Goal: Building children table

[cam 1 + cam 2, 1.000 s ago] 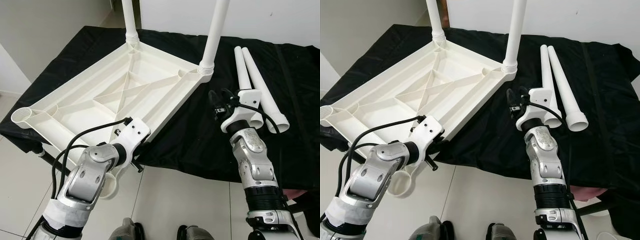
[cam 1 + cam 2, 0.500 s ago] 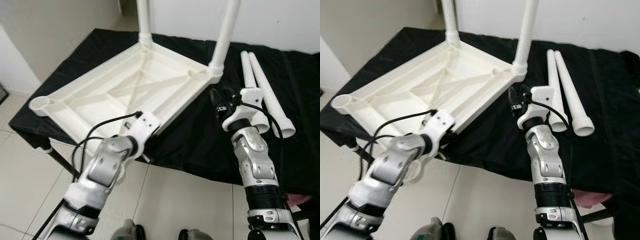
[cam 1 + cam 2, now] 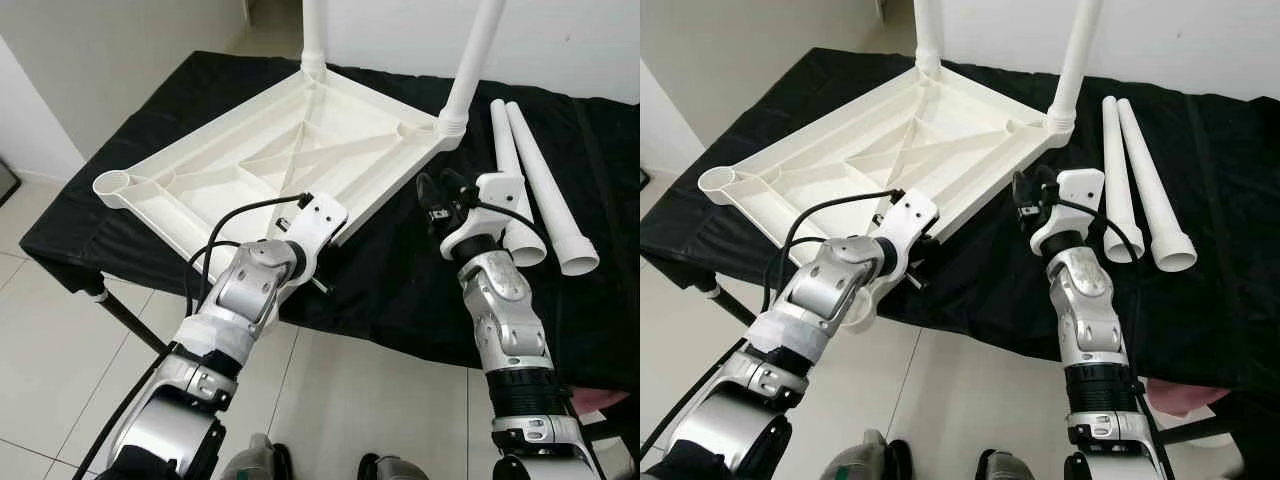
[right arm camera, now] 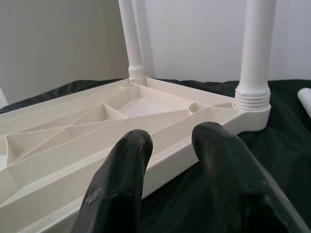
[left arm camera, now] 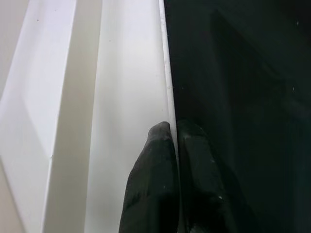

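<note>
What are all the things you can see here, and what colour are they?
Upside-down tabletop: one, white, lying on the black cloth.
Fitted legs: two, white, standing up in the tabletop's far corners.
Loose legs: two, white, lying side by side on the cloth, right of the tabletop.
Black cloth: one, covering the work table.
Floor tiles: light, below.
Left pincer: black fingers shut on the tabletop's near edge.
Right pincer: black fingers open, near the tabletop's right corner.

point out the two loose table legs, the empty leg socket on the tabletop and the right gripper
loose table legs (image 3: 548, 200), left eye view, mid-shaft of the outer leg
empty leg socket (image 3: 113, 184), left eye view, round rim at the tabletop's corner
right gripper (image 4: 170, 145), right wrist view, midway between its fingertips
</note>
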{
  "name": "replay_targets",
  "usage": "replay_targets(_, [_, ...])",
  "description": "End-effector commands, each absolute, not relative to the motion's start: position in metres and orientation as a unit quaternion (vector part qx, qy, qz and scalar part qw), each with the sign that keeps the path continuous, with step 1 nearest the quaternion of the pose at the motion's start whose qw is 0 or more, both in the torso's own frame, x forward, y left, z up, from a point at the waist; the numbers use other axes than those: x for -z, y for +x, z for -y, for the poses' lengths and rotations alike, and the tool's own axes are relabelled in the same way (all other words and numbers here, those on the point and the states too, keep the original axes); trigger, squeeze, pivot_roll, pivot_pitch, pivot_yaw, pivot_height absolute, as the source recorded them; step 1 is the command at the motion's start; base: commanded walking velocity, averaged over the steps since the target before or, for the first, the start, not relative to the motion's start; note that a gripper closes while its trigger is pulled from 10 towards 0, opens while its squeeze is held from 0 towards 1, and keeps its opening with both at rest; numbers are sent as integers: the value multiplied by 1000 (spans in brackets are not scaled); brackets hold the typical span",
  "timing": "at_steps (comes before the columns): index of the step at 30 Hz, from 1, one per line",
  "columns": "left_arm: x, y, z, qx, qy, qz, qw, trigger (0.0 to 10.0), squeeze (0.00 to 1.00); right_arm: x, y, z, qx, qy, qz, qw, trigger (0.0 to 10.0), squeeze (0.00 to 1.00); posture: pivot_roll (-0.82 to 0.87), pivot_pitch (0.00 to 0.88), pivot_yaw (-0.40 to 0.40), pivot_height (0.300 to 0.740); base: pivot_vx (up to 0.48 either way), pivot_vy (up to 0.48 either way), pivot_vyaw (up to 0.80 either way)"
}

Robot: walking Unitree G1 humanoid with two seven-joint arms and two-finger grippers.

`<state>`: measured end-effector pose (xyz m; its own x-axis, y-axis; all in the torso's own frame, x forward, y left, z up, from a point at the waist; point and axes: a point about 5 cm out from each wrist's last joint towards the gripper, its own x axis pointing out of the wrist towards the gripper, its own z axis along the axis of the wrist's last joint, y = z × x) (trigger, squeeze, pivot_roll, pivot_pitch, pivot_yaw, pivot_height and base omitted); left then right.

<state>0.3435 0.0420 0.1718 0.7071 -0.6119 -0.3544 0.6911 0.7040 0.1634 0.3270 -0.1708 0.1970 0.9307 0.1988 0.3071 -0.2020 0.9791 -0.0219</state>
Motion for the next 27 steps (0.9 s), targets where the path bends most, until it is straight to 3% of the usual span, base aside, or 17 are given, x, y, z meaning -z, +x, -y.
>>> replay_targets(1, [-214,354,-46,263,140,-28,954,10000,255,-194,325,167,-105,5,153,983,10000,0,-109,84,75,740,0,0,0])
replay_targets(2, [-221,352,-48,269,117,-13,956,10000,1000,-194,325,167,-106,6,152,983,10000,0,-106,87,73,740,0,0,0])
replay_targets(8, [-242,341,-50,293,96,46,950,10000,1000,-193,325,167,-109,4,150,983,10000,0,-97,88,67,740,0,0,0])
replay_targets(9, [-250,336,-54,297,100,70,947,10000,639,-193,326,166,-111,4,150,983,10000,0,-94,88,68,740,0,0,0])
replay_targets(10, [-250,336,-54,297,100,70,947,10000,639,-193,326,166,-111,4,150,983,10000,0,-94,88,68,740,0,0,0])
replay_targets(11, [-251,334,-58,294,105,74,947,10000,192,-193,326,166,-111,5,150,982,10000,0,-93,86,68,740,0,0,0])
replay_targets(12, [-249,335,-64,285,132,73,947,10000,0,-193,326,165,-111,5,150,982,10000,0,-91,87,71,740,0,0,0])
replay_targets(27, [-219,325,-104,276,238,7,931,10000,0,-191,324,164,-113,6,149,982,10000,0,-91,86,70,740,0,0,0])
